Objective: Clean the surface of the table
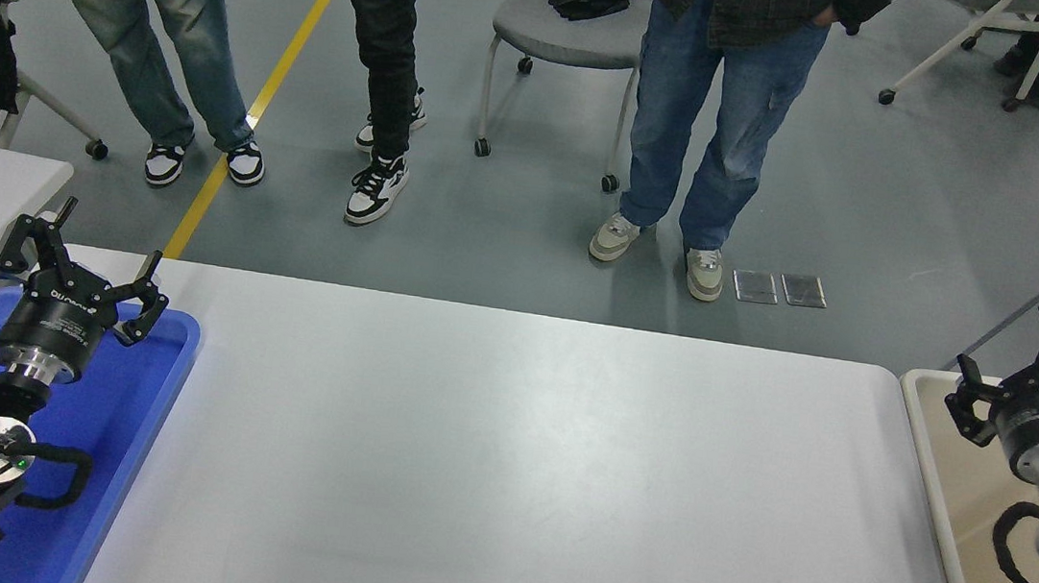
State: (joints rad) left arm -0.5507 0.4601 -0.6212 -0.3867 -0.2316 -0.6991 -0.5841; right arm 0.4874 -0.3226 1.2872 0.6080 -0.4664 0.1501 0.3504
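The table [501, 463] lies between the arms, its long axis left-right; the right gripper [1017, 378], released and empty, hangs over the bin [945, 471]; left gripper [78, 269], spread, over the tray [150, 407]

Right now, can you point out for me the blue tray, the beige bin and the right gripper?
blue tray [148, 407]: head view, on its bare right wall.
beige bin [931, 460]: head view, on its left rim.
right gripper [1018, 368]: head view, midway between its spread fingertips, above the bin.
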